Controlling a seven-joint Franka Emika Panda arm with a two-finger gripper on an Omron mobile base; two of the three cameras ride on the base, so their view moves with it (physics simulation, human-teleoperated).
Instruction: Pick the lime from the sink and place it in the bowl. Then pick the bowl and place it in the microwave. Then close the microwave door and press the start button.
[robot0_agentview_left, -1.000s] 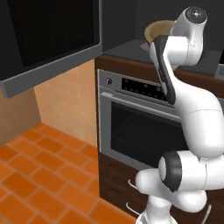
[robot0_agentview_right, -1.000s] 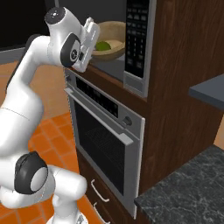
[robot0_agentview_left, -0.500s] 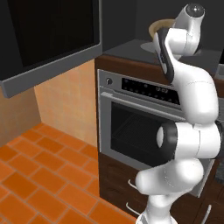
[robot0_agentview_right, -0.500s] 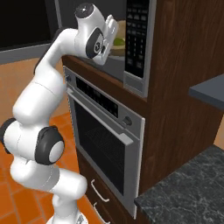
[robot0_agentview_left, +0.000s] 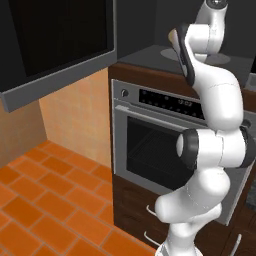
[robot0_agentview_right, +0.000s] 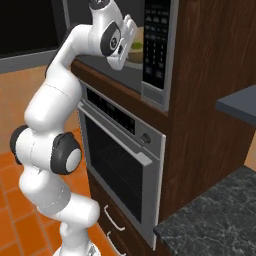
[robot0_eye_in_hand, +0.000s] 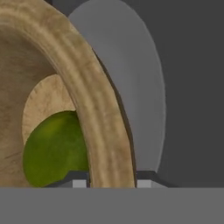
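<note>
Bowl (robot0_eye_in_hand: 65, 78) with the lime (robot0_eye_in_hand: 52, 148) inside sits in our grip, fingers (robot0_eye_in_hand: 78, 177) pinching its rim, inside the open microwave (robot0_agentview_right: 150, 60). We judge the placing step underway; next we set it down, release, withdraw, then shut the microwave door (robot0_agentview_left: 55, 50).

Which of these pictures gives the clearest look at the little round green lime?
The hand view: the small green lime lies large and close inside the light-brown wooden bowl, partly behind its rim. The right base view gives just a green sliver of it past the robot's hand, inside the microwave. The left base view does not make it out.
</note>
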